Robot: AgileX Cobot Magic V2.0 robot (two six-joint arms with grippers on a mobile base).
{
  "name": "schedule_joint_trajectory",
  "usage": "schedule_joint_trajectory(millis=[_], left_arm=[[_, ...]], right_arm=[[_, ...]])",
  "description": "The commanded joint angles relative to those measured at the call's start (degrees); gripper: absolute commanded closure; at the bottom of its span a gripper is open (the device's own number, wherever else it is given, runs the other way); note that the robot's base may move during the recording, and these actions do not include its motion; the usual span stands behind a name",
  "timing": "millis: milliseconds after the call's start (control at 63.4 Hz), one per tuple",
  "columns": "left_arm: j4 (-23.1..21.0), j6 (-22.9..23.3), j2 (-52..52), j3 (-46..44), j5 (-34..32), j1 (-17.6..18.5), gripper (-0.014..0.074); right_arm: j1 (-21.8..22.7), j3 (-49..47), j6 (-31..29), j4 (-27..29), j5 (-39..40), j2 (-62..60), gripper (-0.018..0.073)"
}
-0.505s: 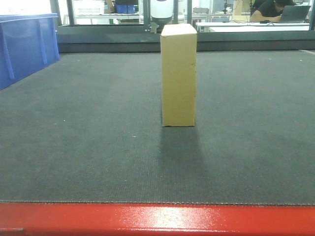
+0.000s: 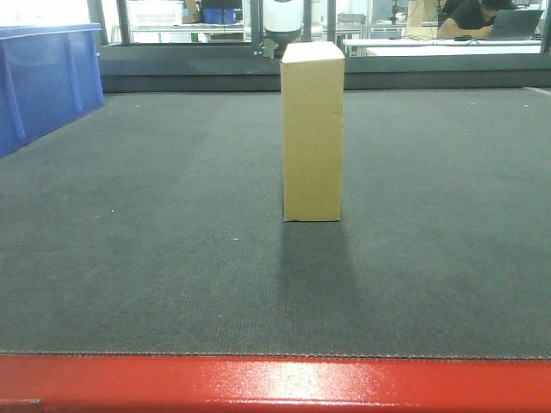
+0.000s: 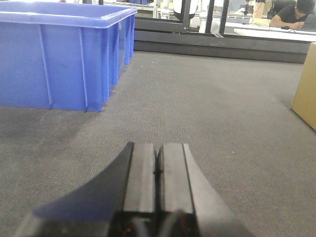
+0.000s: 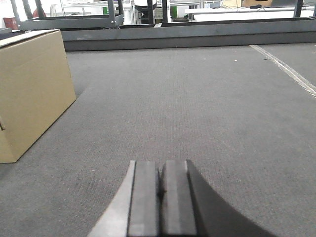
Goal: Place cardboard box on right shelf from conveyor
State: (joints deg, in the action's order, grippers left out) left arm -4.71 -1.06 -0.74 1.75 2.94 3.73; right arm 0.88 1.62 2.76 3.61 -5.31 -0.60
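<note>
The tan cardboard box (image 2: 312,133) lies on the dark grey conveyor (image 2: 172,258), its short end toward the front camera, centred on the belt. The right wrist view has the box (image 4: 32,91) at the far left; the left wrist view catches only its corner (image 3: 307,98) at the right edge. My left gripper (image 3: 159,145) is shut with nothing between its fingers, low over the belt, well left of the box. My right gripper (image 4: 161,163) is shut too and empty, right of the box. The right shelf is out of view.
A blue plastic bin (image 3: 64,54) stands on the belt's left side, also at the front view's left edge (image 2: 43,82). The conveyor's red edge (image 2: 275,383) runs along the near side. A dark frame rail (image 2: 344,69) bounds the far side.
</note>
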Motion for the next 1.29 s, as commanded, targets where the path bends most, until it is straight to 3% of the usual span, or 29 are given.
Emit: schedule_joint_trajectory(millis=[0,426,520,631,804,899,1120,1277], left_arm=[[-0.5,0.4,-0.69,-0.19,-5.19,0.32,0.0715],[-0.5,0.4,-0.69,-0.19,-5.19,0.32,0.0715],[-0.5,0.4,-0.69,-0.19,-5.19,0.32,0.0715],[-0.5,0.4,-0.69,-0.19,-5.19,0.32,0.0715],[-0.5,0.4,-0.69,-0.19,-5.19,0.32,0.0715],[-0.5,0.4,-0.69,-0.19,-5.19,0.32,0.0715],[-0.5,0.4,-0.69,-0.19,-5.19,0.32,0.0715],[-0.5,0.4,-0.69,-0.19,-5.19,0.32,0.0715]], right_arm=[[0.09,-0.21,-0.42,-0.18,4.84,-0.8,0.0503],[0.09,-0.21,-0.42,-0.18,4.95,-0.8,0.0503],[0.09,-0.62,-0.42,-0.18,8.11,-0.8,0.0503],[0.09,-4.92,-0.37,-0.18,7.36,-0.21,0.0503],[0.09,-16.48,-0.37,-0.18,-0.04,7.72,0.0496],[0.09,-23.05,-0.37,-0.18,-0.77,14.96,0.04],[-2.09,-35.71,-0.37,-4.3,-1.88,32.25,-0.0076],[-6.95,-45.19,-0.37,-8.77,-3.15,44.82,-0.0063]])
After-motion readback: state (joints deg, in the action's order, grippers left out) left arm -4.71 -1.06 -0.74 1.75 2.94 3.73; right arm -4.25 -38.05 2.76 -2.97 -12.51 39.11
